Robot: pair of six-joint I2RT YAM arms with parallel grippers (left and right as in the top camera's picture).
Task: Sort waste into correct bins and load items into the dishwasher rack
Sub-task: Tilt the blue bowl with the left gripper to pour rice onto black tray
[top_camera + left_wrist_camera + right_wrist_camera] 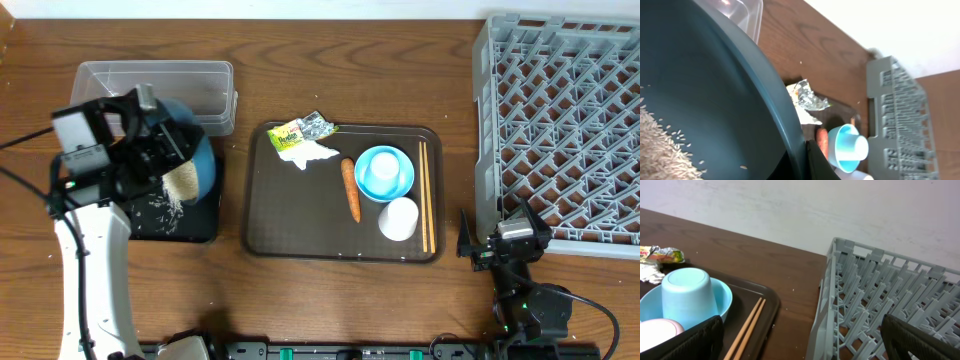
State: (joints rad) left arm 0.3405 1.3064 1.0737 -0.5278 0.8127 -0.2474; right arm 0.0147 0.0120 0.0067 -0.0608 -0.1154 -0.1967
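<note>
My left gripper (165, 150) (807, 157) is shut on the rim of the wide dark-blue bowl (203, 160) (715, 100) and holds it tilted over the black tray (190, 228). Rice (180, 184) (660, 145) slides out, and grains lie on the tray. The clear tub (200, 80) stands behind. The brown serving tray (300, 220) holds the wrapper (303, 128), tissue (308, 153), carrot (351, 188), light-blue bowl (384, 172) (690, 300), white cup (398, 219) and chopsticks (427, 195) (747, 325). My right gripper (495, 232) (800, 345) is open and empty between the serving tray and the grey rack (560, 130) (875, 305).
A light-blue cup stands upside down inside the light-blue bowl. The rack's near wall rises right beside my right gripper. The left arm reaches up from the front left edge of the table.
</note>
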